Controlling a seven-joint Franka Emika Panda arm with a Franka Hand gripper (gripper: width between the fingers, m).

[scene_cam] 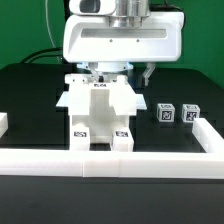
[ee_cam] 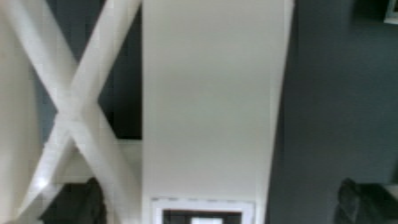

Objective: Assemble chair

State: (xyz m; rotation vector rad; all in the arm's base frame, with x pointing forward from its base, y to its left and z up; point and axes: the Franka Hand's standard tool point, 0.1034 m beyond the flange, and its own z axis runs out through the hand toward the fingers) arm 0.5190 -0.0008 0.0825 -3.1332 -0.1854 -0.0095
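The white chair assembly (scene_cam: 98,108) stands mid-table, its two tagged ends facing the front rail. My gripper (scene_cam: 105,72) hangs right above its back part, under the large white wrist housing. In the wrist view a wide white plank (ee_cam: 214,100) with a tag at its near end runs between my dark fingers (ee_cam: 80,202), which stand apart on either side of it. Crossed white bars (ee_cam: 71,90) lie beside the plank. My gripper (ee_cam: 222,205) is open, and a dark gap shows between the plank and the far finger.
Two small tagged white blocks (scene_cam: 165,113) (scene_cam: 188,114) sit at the exterior view's right of the assembly. A low white rail (scene_cam: 110,160) runs along the front and up both sides of the black table.
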